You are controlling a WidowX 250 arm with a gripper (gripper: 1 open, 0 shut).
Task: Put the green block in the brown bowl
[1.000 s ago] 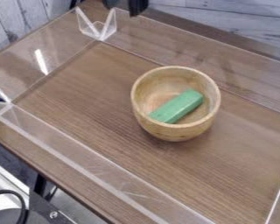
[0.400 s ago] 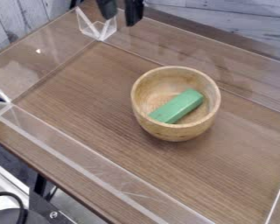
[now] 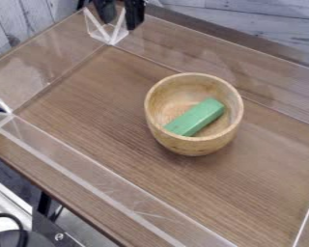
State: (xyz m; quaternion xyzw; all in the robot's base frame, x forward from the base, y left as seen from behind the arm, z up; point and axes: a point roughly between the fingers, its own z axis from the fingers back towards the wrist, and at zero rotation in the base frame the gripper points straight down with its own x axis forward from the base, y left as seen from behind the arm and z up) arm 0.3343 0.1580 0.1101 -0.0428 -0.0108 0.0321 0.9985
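A wood-grain table (image 3: 105, 135) fills most of the frame, running from the upper left to the lower right. Clear plastic walls (image 3: 67, 178) stand along its edges, catching pale reflections at the left and along the lower side.

The bowl (image 3: 193, 114) sits on the table a little right of the frame's centre, upright, its thick rim and light grain plain to see.

The block (image 3: 195, 119) lies inside the bowl, slanting from lower left to upper right, its lower end near the bowl's floor and its upper end resting toward the right inner wall.

The gripper (image 3: 116, 12) shows only as two dark fingers at the top edge, left of centre, just above the plastic corner piece. The fingers stand apart with nothing between them, well away from the bowl.
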